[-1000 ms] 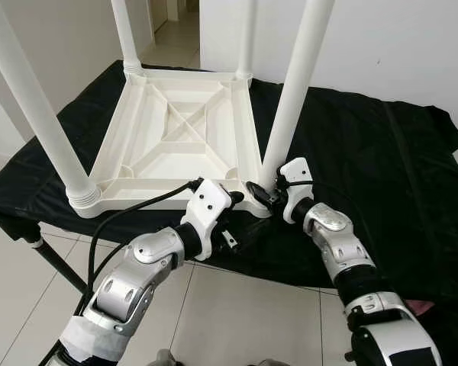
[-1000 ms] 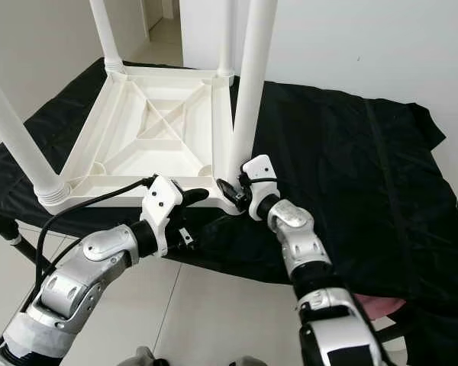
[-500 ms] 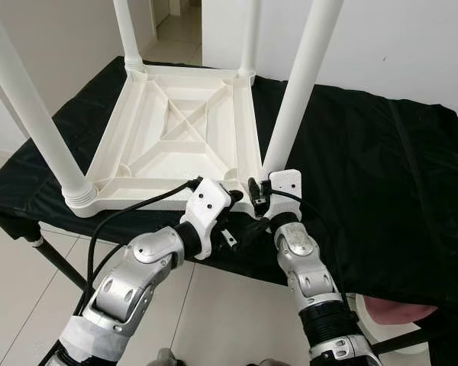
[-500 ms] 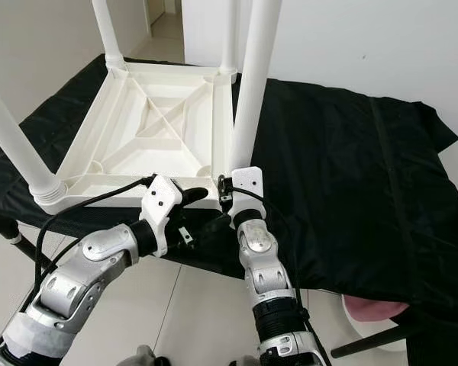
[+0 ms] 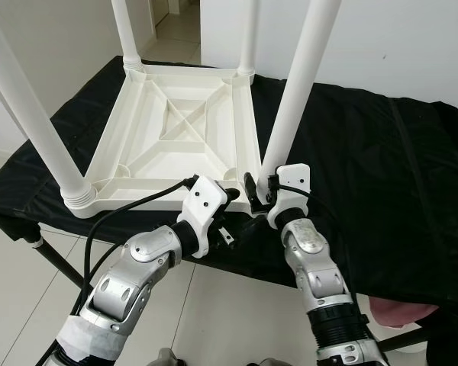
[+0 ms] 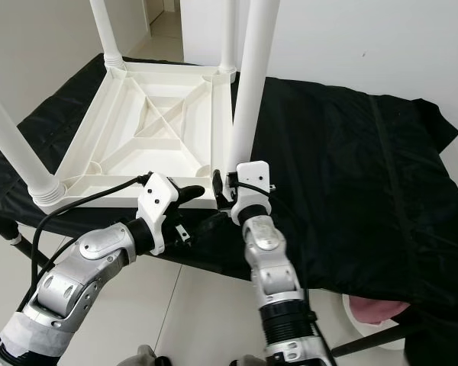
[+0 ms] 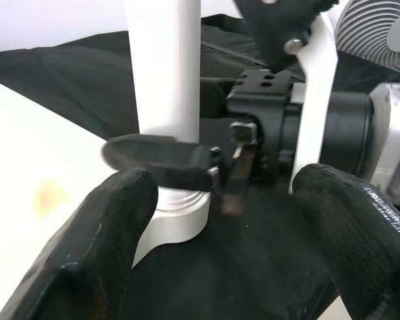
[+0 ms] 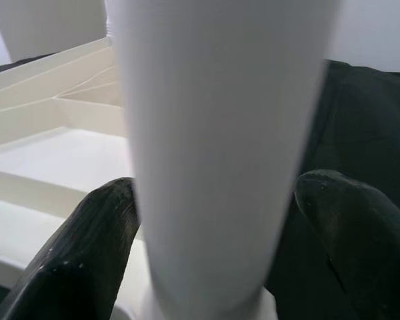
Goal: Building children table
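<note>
A white plastic children's table (image 5: 137, 191) lies upside down on a black cloth (image 5: 382, 175), its legs pointing up. My right gripper (image 5: 261, 191) is at the foot of the near right leg (image 5: 294, 91). In the right wrist view that leg (image 8: 213, 133) fills the gap between the two black fingers (image 8: 87, 253), which stand open on either side of it. My left gripper (image 5: 233, 216) hovers at the table's near edge, just left of that corner. It is open with nothing held. The left wrist view has its fingers (image 7: 93, 247) spread wide and the right gripper's finger (image 7: 160, 160) lying across the leg base.
The near left leg (image 5: 30, 107) and two far legs (image 5: 124, 30) stand tall over the work area. The cloth-covered stand ends just before my arms, with tiled floor (image 5: 229, 313) below. A pink object (image 6: 366, 309) sits low on the right. A white wall rises behind.
My right forearm has swung from the right side to straight in front, while its gripper stayed at the near right leg's base. The left arm has barely moved.
</note>
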You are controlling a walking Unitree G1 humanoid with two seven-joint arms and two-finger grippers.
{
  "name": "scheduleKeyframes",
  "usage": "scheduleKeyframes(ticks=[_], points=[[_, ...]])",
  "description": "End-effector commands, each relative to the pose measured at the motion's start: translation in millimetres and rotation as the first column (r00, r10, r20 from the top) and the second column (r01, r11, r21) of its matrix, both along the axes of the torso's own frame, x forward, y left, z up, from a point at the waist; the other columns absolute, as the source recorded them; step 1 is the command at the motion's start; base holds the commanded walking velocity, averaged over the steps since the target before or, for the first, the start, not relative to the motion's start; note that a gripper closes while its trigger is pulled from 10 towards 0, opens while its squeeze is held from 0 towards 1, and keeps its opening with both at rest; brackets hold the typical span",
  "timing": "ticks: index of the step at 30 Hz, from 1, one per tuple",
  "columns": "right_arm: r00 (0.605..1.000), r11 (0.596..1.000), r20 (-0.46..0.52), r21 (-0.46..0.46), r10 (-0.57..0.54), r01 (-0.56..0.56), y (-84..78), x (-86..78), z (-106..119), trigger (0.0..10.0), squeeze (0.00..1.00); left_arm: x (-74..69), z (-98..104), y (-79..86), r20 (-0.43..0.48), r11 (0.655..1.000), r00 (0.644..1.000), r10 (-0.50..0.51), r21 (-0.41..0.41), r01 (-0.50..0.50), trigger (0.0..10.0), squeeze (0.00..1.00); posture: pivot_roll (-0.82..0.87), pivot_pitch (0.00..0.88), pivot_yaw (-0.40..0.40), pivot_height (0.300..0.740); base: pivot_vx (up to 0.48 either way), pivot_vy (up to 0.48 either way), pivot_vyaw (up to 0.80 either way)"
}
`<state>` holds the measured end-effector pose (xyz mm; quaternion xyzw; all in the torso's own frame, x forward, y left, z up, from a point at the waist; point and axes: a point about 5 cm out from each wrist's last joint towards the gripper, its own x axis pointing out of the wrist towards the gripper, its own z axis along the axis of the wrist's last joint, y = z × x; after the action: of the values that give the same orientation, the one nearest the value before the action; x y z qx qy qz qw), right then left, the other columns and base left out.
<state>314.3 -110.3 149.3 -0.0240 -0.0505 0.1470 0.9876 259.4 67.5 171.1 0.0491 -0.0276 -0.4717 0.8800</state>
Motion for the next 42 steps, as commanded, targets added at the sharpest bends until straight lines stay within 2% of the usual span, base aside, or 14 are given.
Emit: scheduleKeyframes(ticks=[1,4,7,10,15,18,23,25,26,28,29,40,41,42], points=[[0.998,0.998,-0.02,0.009,0.06,-0.06,-7.4,2.9,0.3,10.0,0.0,-0.8,1.3,-0.7,0.0,1.0,1.0,-0.028,0.009,0.028,10.0,0.0,-0.08,0.045,0.006,0.74,0.0,0.0,0.0],[0.996,0.996,-0.028,0.013,0.086,-0.086,-10.3,3.7,0.0,10.0,0.0,-0.4,1.4,-0.5,0.0,1.0,1.0,-0.028,0.009,0.028,10.0,0.0,-0.08,0.044,0.007,0.74,0.0,0.0,0.0],[0.961,0.955,-0.021,-0.112,0.275,-0.275,-23.6,8.6,1.7,10.0,0.0,-0.2,1.5,-0.7,0.002,0.999,0.999,-0.032,0.011,0.032,10.0,0.0,-0.08,0.039,0.009,0.74,0.0,0.0,0.0],[0.955,0.945,-0.023,-0.138,0.296,-0.296,-26.0,9.5,2.0,10.0,0.0,-0.1,1.5,-0.7,0.003,0.999,0.999,-0.033,0.012,0.033,10.0,0.0,-0.08,0.039,0.009,0.74,0.0,0.0,0.0],[0.881,0.859,-0.091,-0.197,0.465,-0.474,-24.8,23.2,-0.9,10.0,0.0,1.0,2.6,-1.8,0.008,0.999,0.999,-0.036,0.01,0.036,10.0,0.0,-0.08,0.03,0.013,0.74,0.0,0.0,0.0],[0.85,0.826,-0.126,-0.2,0.511,-0.527,-21.0,26.3,-4.7,10.0,0.0,1.5,2.9,-1.4,0.01,0.999,0.999,-0.034,0.011,0.034,10.0,0.0,-0.07,0.026,0.012,0.74,0.0,0.0,0.0],[0.84,0.815,-0.141,-0.203,0.524,-0.543,-17.3,31.9,-6.9,10.0,0.0,1.5,3.6,-0.9,0.013,0.999,0.999,-0.031,0.011,0.03,10.0,0.0,-0.07,0.024,0.011,0.74,0.0,0.0,0.0],[0.837,0.811,-0.146,-0.206,0.527,-0.547,-16.0,34.4,-7.6,9.4,0.0,1.4,3.8,-0.7,0.013,1.0,0.999,-0.029,0.01,0.029,10.0,0.0,-0.07,0.024,0.011,0.74,0.0,0.0,0.0],[0.828,0.804,-0.159,-0.199,0.538,-0.561,-11.5,38.4,-9.3,1.2,0.0,1.4,3.7,0.1,0.014,1.0,1.0,-0.023,0.01,0.023,10.0,0.0,-0.05,0.021,0.007,0.74,0.0,0.0,0.0],[0.824,0.802,-0.16,-0.192,0.543,-0.566,-10.5,38.8,-9.6,1.2,0.0,1.4,3.7,0.3,0.014,1.0,1.0,-0.022,0.01,0.022,10.0,0.0,-0.05,0.021,0.007,0.74,0.0,0.0,0.0],[0.813,0.791,-0.176,-0.189,0.555,-0.581,-11.0,40.0,-12.0,0.0,0.0,1.4,3.9,0.7,0.014,1.0,1.0,-0.019,0.009,0.019,10.0,0.0,-0.05,0.021,0.007,0.74,0.0,0.0,0.0],[0.805,0.782,-0.188,-0.194,0.563,-0.592,-19.0,41.8,-16.4,0.0,0.0,1.2,3.9,-0.1,0.014,1.0,1.0,-0.023,0.008,0.023,10.0,0.0,-0.06,0.024,0.009,0.74,0.0,0.0,0.0],[0.807,0.784,-0.184,-0.196,0.561,-0.59,-20.0,41.8,-16.6,4.0,0.0,1.0,3.8,-0.6,0.014,1.0,1.0,-0.024,0.008,0.024,10.0,0.0,-0.06,0.024,0.009,0.74,0.0,0.0,0.0],[0.83,0.807,-0.177,-0.197,0.529,-0.557,-22.3,42.9,-16.6,10.0,0.0,0.5,3.5,-0.9,0.013,1.0,1.0,-0.026,0.007,0.026,10.0,0.0,-0.06,0.029,0.003,0.74,0.0,0.0,0.0]])
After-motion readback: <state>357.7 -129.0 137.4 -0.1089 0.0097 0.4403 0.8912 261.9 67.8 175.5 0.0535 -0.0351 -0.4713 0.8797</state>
